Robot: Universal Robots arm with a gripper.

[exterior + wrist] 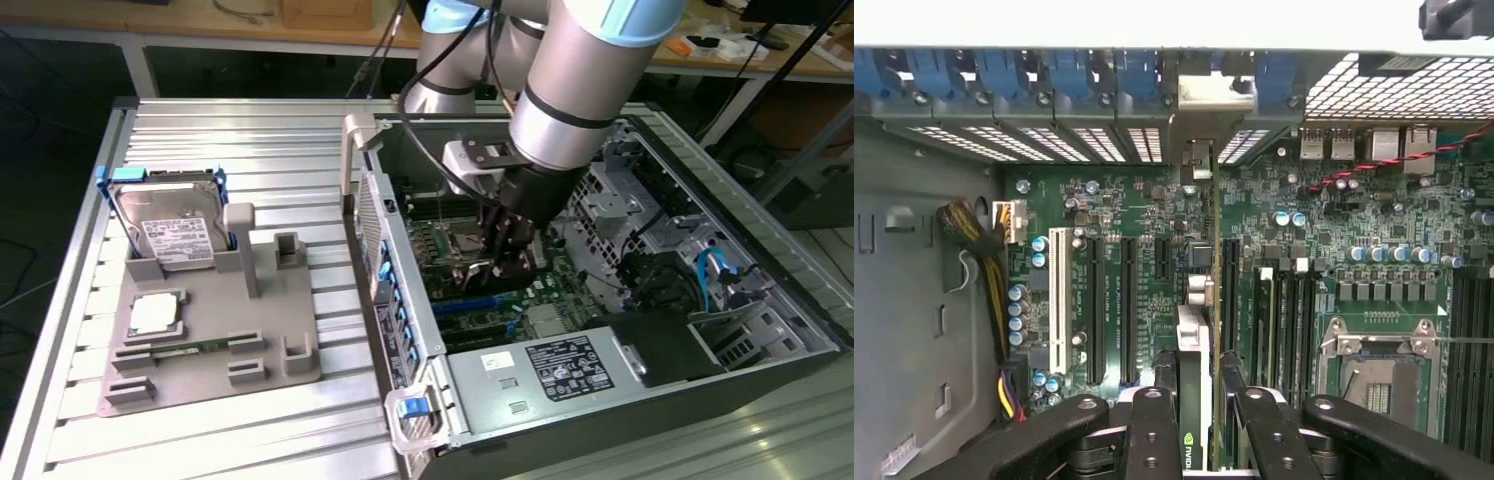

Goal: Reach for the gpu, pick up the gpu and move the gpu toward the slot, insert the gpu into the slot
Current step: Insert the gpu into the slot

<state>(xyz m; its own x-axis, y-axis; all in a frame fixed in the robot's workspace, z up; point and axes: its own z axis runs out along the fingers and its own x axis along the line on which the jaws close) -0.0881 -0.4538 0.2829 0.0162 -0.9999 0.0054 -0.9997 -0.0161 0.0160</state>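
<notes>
Clenching the gpu (1197,330) edge-on, our gripper (1201,405) hangs inside the case (380,220), at three o'clock from the hard drive (174,235) in the exterior view; we judge any tilt could jam it beside the slot (1230,290)

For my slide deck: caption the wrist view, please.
Gripper clamps the gpu edge-on over the green motherboard.

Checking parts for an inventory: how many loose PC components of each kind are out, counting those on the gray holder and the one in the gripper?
hard drive: 1
processor: 1
memory stick: 1
gpu: 1
Total: 4
</notes>
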